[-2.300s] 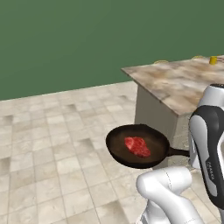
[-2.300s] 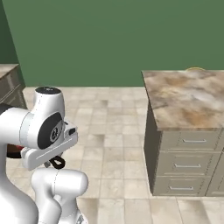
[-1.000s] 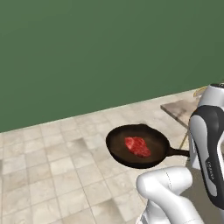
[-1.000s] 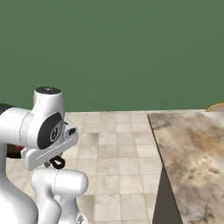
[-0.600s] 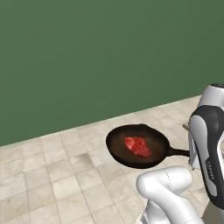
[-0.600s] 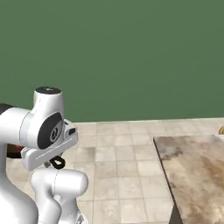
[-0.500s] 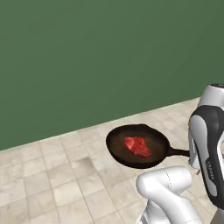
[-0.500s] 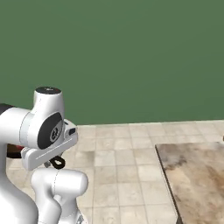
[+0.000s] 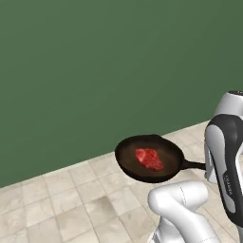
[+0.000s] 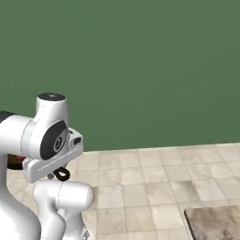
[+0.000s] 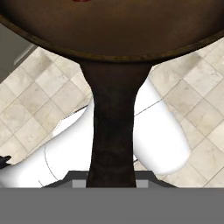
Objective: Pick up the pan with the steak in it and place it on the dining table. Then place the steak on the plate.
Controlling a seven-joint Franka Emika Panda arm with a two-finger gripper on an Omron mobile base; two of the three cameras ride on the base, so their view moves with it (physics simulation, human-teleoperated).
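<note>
The dark round pan hangs level in the air over the tiled floor, with the red steak lying near its middle. Its black handle runs right and disappears behind my white forearm. In the hand view the handle runs straight down from the pan's rim into my gripper, which is shut on it. A sliver of the steak shows at that view's top edge. One corner of the dining table shows at the lower right. The plate is out of view.
A plain green wall stands ahead beyond the beige floor tiles. My own white arm sits right under the pan. The table corner is one piece of furniture nearby, off to the right.
The wall has come nearer as the base drove forward. The table has left the left base view and shrunk to a corner in the right one. The pan stays put relative to the arm.
</note>
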